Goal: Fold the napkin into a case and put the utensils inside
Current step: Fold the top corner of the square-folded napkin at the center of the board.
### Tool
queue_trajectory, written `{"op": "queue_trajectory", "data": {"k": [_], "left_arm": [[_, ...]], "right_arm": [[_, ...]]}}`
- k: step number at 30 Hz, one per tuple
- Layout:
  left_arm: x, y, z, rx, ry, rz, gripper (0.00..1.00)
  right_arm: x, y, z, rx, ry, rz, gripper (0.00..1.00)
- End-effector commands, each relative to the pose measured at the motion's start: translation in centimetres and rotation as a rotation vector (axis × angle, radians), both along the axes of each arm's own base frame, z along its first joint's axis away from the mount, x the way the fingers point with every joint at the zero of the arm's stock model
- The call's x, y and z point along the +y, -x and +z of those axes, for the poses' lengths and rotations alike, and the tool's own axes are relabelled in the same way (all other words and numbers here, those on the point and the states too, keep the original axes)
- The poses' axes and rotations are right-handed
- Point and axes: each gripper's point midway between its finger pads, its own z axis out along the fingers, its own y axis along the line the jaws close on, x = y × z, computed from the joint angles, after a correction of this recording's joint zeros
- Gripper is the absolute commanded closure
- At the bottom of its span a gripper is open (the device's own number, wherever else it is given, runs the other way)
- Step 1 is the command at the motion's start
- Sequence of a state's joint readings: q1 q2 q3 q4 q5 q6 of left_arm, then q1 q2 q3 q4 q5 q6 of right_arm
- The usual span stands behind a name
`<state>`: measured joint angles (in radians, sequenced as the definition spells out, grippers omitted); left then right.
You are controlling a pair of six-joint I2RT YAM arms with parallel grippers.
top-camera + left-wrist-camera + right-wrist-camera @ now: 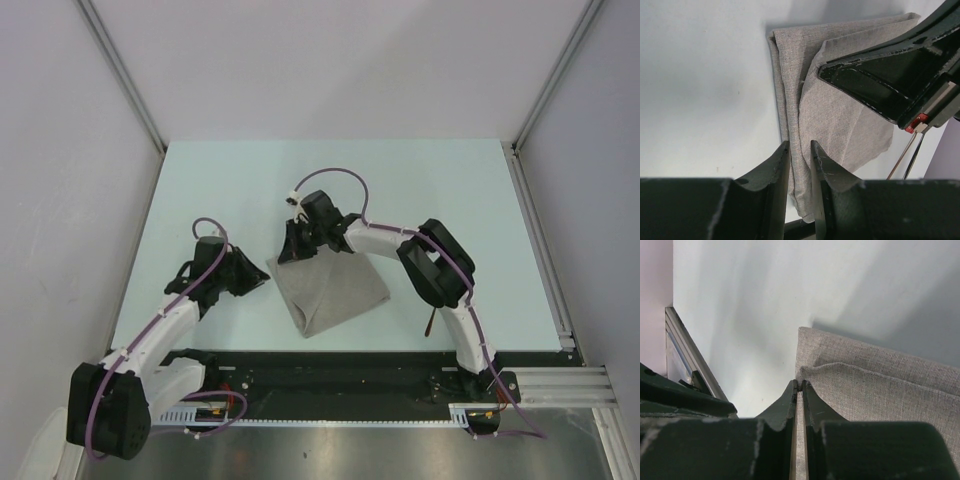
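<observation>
Left claw [799, 149] narrow, empty beside napkin [840, 110] folded edge; right claw [800, 386] clamped shut on far corner; napkin lies on surface [420, 180].

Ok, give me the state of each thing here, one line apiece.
napkin: partly folded, layers doubled, one corner lifted, fold unfinished.
left gripper: slightly open, empty, beside the napkin's folded edge.
right gripper: shut, pinching a napkin corner.
utensils: lying beside the napkin, not inside it.
</observation>
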<state>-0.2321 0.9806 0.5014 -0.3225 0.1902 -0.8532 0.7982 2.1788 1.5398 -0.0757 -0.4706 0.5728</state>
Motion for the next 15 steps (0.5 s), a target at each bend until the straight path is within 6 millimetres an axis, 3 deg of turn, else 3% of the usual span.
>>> {"op": "queue_trajectory", "data": {"k": [1,2,3,6,8,12,14,15], "left_arm": [[0.0,-0.6,1.1,-0.058,0.008,-0.017,0.73],[0.0,-0.6,1.1,-0.060,0.009,-0.020,0.72],[-0.2,-0.7,1.3,-0.065,0.016,-0.026,0.72],[-0.6,-1.1,1.4,-0.065,0.026,-0.041,0.71],[-1.2,-1.7,1.9,-0.084,0.051,-0.062,0.69],[-3.6,-2.7,1.9,-0.072,0.131,-0.157,0.68],[-4.7,-3.3,2.6,-0.085,0.126,-0.195,0.68],[-5.0,-3.5,2.5,-0.083,0.122,-0.203,0.67]], "right_arm": [[1.6,-0.8,1.5,-0.024,-0.058,0.014,0.98],[1.6,-0.9,1.5,-0.025,-0.059,0.012,0.96],[1.6,-0.9,1.5,-0.026,-0.060,0.012,0.86],[1.3,-1.6,2.3,-0.030,-0.070,-0.001,0.69],[1.0,-1.7,4.3,-0.023,-0.110,0.003,0.66],[-2.1,-2.8,8.0,-0.047,-0.172,-0.032,0.49],[-3.6,-2.6,8.0,-0.037,-0.166,-0.032,0.46],[-4.6,-2.9,9.3,-0.066,-0.175,-0.042,0.46]]}}
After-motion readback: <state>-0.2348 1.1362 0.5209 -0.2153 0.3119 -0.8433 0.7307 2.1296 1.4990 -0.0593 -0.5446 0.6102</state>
